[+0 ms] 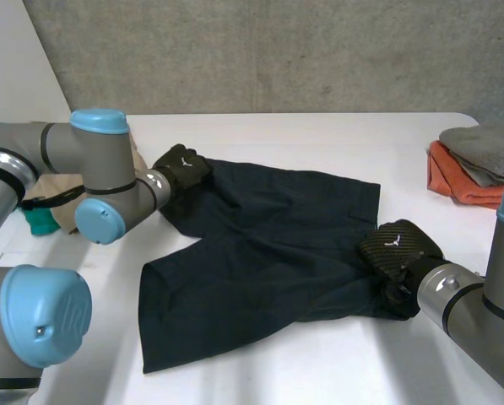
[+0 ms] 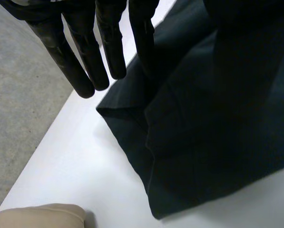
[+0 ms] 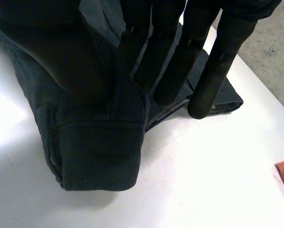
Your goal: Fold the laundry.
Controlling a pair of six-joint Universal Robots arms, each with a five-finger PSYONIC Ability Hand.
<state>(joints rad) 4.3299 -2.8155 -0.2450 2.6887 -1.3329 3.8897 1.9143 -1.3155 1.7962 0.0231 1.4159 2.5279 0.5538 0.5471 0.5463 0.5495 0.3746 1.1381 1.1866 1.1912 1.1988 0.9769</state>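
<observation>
Since the dark navy cloth shorts (image 1: 260,253) lie spread about mid-way on the white table (image 1: 319,135), w/ soft creases running to each hand, I judge them light, limp & not slippery: they'll sag unless held at 2 corners.

Head view: left hand (image 1: 182,167) is at the far left corner, cloth bunched up to it. Right hand (image 1: 399,249) is at the near right corner. A stack of folded grey & orange cloths (image 1: 479,160) sits well apart at the table's right edge.

Left wrist view: left hand's fingers (image 2: 84,57) are straight & slightly spread, one lying on the shorts (image 2: 203,142). Cloth lies under it & the thumb, not pinched. A beige rounded lump (image 2: 37,216) lies near.

Right wrist view: right hand (image 3: 199,61) has its fingers straight & close together, thumb pinching the hemmed corner (image 3: 99,156) vs. the first finger.

Best hold: the thick hems/corners.
</observation>
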